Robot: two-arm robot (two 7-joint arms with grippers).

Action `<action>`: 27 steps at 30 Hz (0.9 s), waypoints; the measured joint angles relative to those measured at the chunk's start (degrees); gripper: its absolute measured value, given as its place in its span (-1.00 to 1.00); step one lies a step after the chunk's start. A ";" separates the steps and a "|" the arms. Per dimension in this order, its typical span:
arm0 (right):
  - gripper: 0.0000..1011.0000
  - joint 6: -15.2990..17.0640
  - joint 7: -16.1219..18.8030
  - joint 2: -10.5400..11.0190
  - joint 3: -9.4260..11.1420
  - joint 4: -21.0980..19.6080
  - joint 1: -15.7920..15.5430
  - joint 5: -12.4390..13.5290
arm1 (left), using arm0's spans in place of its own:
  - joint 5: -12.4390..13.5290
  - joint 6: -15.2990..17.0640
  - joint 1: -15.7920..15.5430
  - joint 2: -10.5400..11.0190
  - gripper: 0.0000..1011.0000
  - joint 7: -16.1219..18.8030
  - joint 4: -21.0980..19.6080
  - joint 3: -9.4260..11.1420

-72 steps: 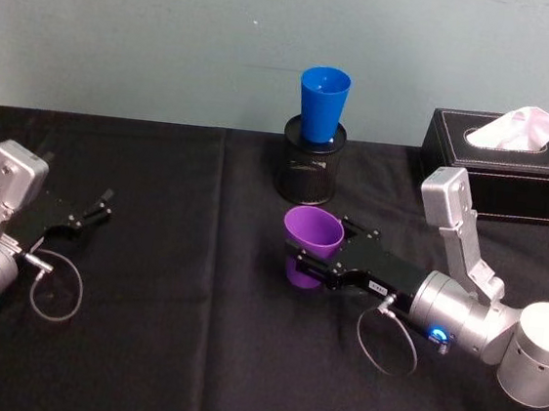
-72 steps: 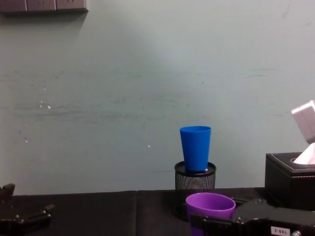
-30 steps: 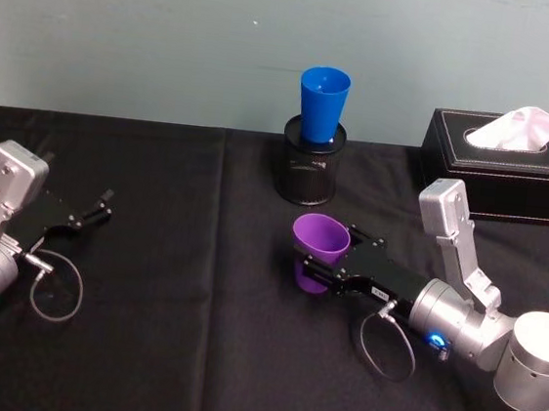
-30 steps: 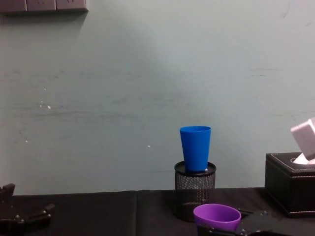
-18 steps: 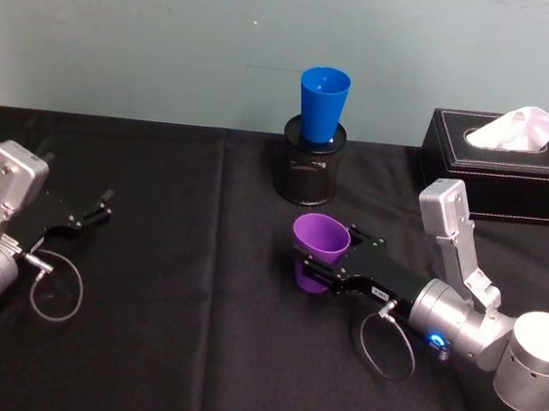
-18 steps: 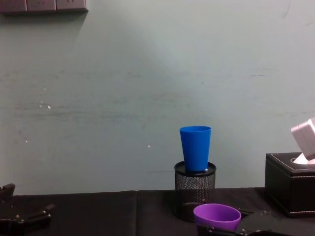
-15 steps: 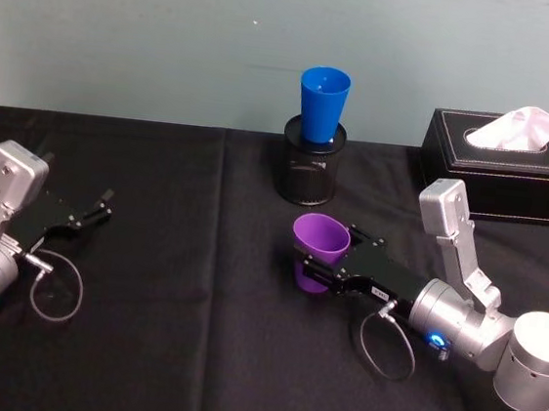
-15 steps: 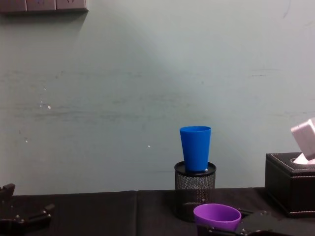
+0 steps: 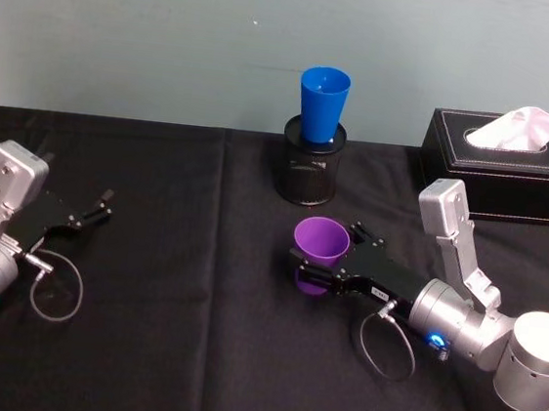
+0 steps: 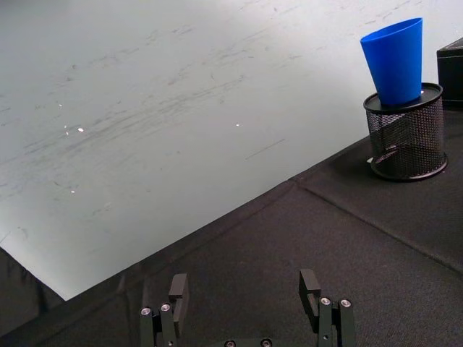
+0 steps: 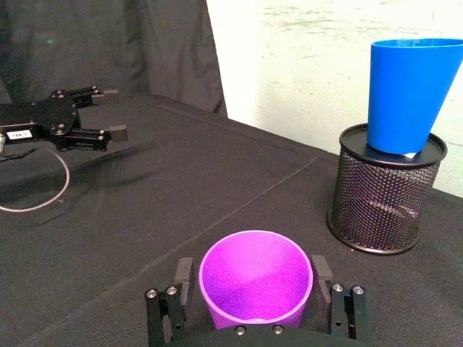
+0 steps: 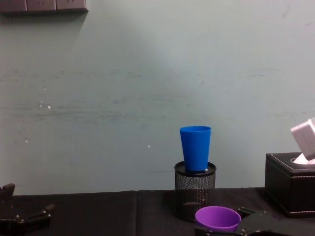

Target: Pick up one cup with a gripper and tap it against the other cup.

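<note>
The blue cup (image 9: 322, 104) is standing on the flat top of a black mesh pen holder (image 9: 308, 172) at the rear of the table (image 9: 161, 351), merely resting there; a firm tap is likely toppling it. The right gripper (image 9: 310, 263) is opening around the purple cup (image 9: 320, 252) near the pen holder, upright, apparently on the cloth. The smooth tapered wall is risking slippage between the jaws. The left gripper (image 10: 246, 289) is lying idle at the table's left, jaws spread wide.
</note>
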 joint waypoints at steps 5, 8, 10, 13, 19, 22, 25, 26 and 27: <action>0.98 0.00 0.01 0.00 0.00 0.00 0.00 0.00 | 0.00 0.00 0.00 0.00 0.98 0.00 0.00 0.00; 0.98 0.00 0.01 0.00 0.00 0.00 0.00 0.00 | 0.00 0.00 0.00 0.00 0.98 0.00 0.00 0.00; 0.98 0.00 0.01 0.00 0.00 0.00 0.00 0.00 | 0.00 0.00 0.00 0.00 0.98 0.00 0.00 0.00; 0.98 -0.53 -0.38 0.09 0.19 -0.75 -0.27 -0.34 | 0.00 0.00 0.00 0.00 0.98 0.00 0.00 0.00; 0.98 -1.98 -2.72 0.28 1.67 -3.54 -1.59 -0.87 | 0.00 0.00 0.00 0.00 0.98 0.00 0.00 0.00; 0.98 -2.93 -4.52 0.25 2.96 -5.48 -2.51 -1.16 | 0.00 0.00 0.00 0.00 0.98 0.00 0.00 0.00; 0.98 -3.52 -6.83 -0.05 4.41 -7.47 -3.44 -1.56 | 0.00 0.00 0.00 0.00 0.98 0.00 0.00 0.00; 0.98 -3.59 -7.47 -0.17 4.73 -7.85 -3.64 -1.68 | 0.00 0.00 0.00 0.00 0.98 0.00 0.00 0.00; 0.98 -3.65 -8.51 -0.45 5.31 -8.58 -3.98 -1.97 | 0.00 0.00 0.00 0.00 0.98 0.00 0.00 0.00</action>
